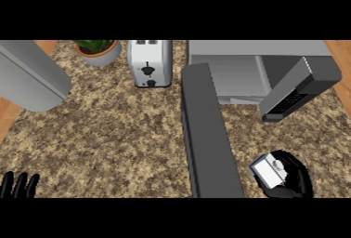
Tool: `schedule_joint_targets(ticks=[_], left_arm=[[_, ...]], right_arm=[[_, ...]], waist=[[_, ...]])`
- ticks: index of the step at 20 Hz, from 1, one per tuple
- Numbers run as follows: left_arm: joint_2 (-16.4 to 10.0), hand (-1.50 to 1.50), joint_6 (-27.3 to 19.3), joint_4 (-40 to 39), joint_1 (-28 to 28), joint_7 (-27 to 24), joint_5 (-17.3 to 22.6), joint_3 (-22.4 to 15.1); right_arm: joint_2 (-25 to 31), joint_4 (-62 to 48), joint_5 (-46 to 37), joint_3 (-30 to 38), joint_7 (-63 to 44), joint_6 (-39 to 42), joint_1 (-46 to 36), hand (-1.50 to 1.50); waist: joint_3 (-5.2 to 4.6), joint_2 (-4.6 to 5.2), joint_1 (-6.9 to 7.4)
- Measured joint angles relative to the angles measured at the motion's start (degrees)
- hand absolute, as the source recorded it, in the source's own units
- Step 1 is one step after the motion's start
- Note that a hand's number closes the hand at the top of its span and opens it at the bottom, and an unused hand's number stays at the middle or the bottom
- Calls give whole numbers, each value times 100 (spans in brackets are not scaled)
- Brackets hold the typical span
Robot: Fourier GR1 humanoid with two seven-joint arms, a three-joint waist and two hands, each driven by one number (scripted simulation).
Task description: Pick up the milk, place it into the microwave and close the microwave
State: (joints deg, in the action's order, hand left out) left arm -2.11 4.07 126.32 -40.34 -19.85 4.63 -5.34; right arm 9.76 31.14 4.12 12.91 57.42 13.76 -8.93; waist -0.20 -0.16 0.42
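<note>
One view, from the head. At the lower right of the frame the right hand curls round the milk, so the pick-up looks done. The microwave, upper right on the bench, has its door swung open. Placing the milk inside and closing remain. The left hand rests open, lower left.

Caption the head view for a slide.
Right hand holds the milk beside the open microwave door; left hand rests at lower left.
</note>
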Motion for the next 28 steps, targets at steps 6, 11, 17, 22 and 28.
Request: schedule_joint_targets(ticks=[6, 11, 17, 22, 28], left_arm=[[42, -150, 34, -90, -24, -124, -39, -51], [32, -150, 51, -70, -94, -165, -6, 25], [20, -150, 162, -44, -290, -295, 87, 114], [-11, -150, 296, -188, -284, -389, 220, 222], [-75, -150, 444, -136, -333, -366, 438, 448]], right_arm=[[88, 196, 230, -150, -456, 392, -509, 150], [152, 469, 301, -346, -827, 622, -872, 150], [-26, 1733, 334, -772, -1446, 650, -399, 150], [-401, 3343, 434, -1162, -2178, 441, 347, 150], [-718, 5162, 677, -1481, -3438, 3, 1086, 150]], waist=[[21, 12, 40], [20, 7, 27], [15, -11, -35], [12, -17, -74], [14, -10, -63]])
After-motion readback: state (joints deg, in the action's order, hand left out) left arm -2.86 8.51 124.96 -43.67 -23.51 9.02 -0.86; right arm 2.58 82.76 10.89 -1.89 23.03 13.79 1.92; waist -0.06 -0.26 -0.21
